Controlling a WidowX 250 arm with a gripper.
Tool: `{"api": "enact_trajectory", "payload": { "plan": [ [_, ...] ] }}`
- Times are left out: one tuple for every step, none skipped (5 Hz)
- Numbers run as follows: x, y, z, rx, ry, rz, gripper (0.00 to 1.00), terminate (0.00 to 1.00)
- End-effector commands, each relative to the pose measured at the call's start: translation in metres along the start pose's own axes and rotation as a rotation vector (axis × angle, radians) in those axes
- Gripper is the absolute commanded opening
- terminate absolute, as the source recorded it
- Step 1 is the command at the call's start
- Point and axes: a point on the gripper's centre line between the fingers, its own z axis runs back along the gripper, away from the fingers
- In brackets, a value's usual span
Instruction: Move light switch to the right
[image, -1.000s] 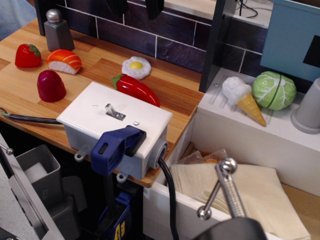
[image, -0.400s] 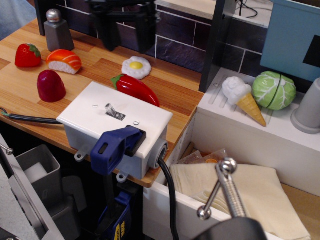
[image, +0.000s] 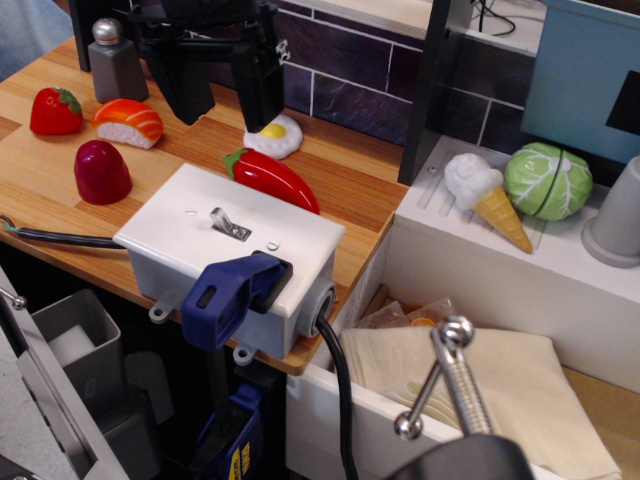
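The light switch (image: 227, 223) is a small silver toggle lever on a metal plate, set in the top of a white plastic box (image: 290, 250) at the counter's front edge. The lever leans to the left. My black gripper (image: 222, 95) hangs above the counter behind the box, over the red pepper (image: 270, 178) and the fried egg (image: 272, 133). Its two dark fingers (image: 258, 85) stand apart with nothing between them. It is well above and behind the switch and does not touch it.
A blue clamp handle (image: 232, 292) grips the box's front. On the wooden counter lie a strawberry (image: 54, 110), sushi (image: 128, 121), a dark red fruit (image: 101, 171) and a grey shaker (image: 116, 62). At the right are an ice cream cone (image: 487, 198) and a cabbage (image: 548, 180).
My gripper has come down into view from the top edge and moved left and nearer, toward the white box. The switch lever has not moved.
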Motion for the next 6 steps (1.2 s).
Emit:
{"api": "enact_trajectory", "payload": {
  "plan": [
    [-0.023, -0.008, -0.015, 0.004, -0.016, -0.028, 1.00, 0.00],
    [-0.025, -0.008, -0.027, 0.001, -0.037, -0.012, 1.00, 0.00],
    [-0.023, -0.006, -0.037, 0.012, -0.042, -0.005, 1.00, 0.00],
    [-0.020, -0.005, -0.043, 0.022, -0.028, 0.007, 1.00, 0.00],
    [-0.023, -0.007, -0.051, 0.021, -0.015, 0.018, 1.00, 0.00],
    [-0.023, -0.012, -0.056, 0.017, -0.021, 0.012, 1.00, 0.00]
  ]
}}
